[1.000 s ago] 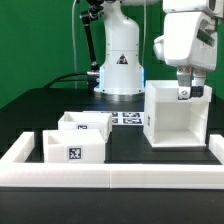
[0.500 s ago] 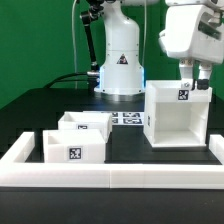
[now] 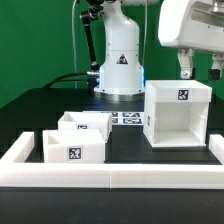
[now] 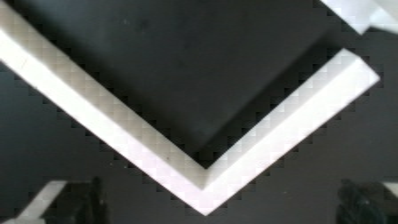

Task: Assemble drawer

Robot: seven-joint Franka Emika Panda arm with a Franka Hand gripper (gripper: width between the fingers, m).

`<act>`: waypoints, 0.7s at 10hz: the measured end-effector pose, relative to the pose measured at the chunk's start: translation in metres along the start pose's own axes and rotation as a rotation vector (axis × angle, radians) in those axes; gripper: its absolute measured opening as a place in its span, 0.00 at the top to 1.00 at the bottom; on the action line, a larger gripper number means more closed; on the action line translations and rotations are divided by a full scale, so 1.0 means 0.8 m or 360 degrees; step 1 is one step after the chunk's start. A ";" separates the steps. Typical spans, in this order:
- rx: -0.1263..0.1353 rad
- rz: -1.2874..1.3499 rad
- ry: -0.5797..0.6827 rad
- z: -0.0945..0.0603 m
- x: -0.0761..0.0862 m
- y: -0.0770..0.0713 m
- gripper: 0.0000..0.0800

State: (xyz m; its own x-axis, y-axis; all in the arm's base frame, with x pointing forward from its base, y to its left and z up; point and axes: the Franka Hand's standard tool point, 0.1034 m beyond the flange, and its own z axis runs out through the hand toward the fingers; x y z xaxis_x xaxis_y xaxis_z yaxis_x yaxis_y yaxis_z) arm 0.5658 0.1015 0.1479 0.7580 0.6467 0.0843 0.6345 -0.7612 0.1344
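Observation:
A tall white open-fronted drawer case (image 3: 178, 115) with a marker tag on top stands at the exterior view's right. A low white drawer box (image 3: 72, 147) with a tag on its front sits at the left, with a second one (image 3: 87, 122) right behind it. My gripper (image 3: 200, 68) hangs in front of the case, clear of it, open and empty. In the wrist view the white border wall's corner (image 4: 196, 160) shows as a V below my gripper (image 4: 210, 204). The dark fingers (image 4: 61, 200) stand wide apart on either side.
The marker board (image 3: 128, 118) lies flat between the drawer boxes and the case. A low white border wall (image 3: 110, 177) runs along the table's front and sides. The robot's white base (image 3: 120, 65) stands at the back centre.
My gripper has risen up and sideways and now hangs in front of the case. The case and drawer boxes have not moved.

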 end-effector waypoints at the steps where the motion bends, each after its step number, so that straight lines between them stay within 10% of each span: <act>1: 0.0006 0.0141 0.0000 0.000 0.000 -0.001 0.19; 5: 0.0189 0.0651 -0.0062 -0.003 -0.032 -0.030 0.19; 7: 0.0209 0.0670 -0.0057 -0.007 -0.032 -0.031 0.19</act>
State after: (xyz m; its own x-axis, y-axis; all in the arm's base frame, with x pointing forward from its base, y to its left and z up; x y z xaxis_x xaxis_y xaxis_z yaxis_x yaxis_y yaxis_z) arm 0.5298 0.1038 0.1475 0.9579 0.2784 0.0706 0.2810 -0.9592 -0.0313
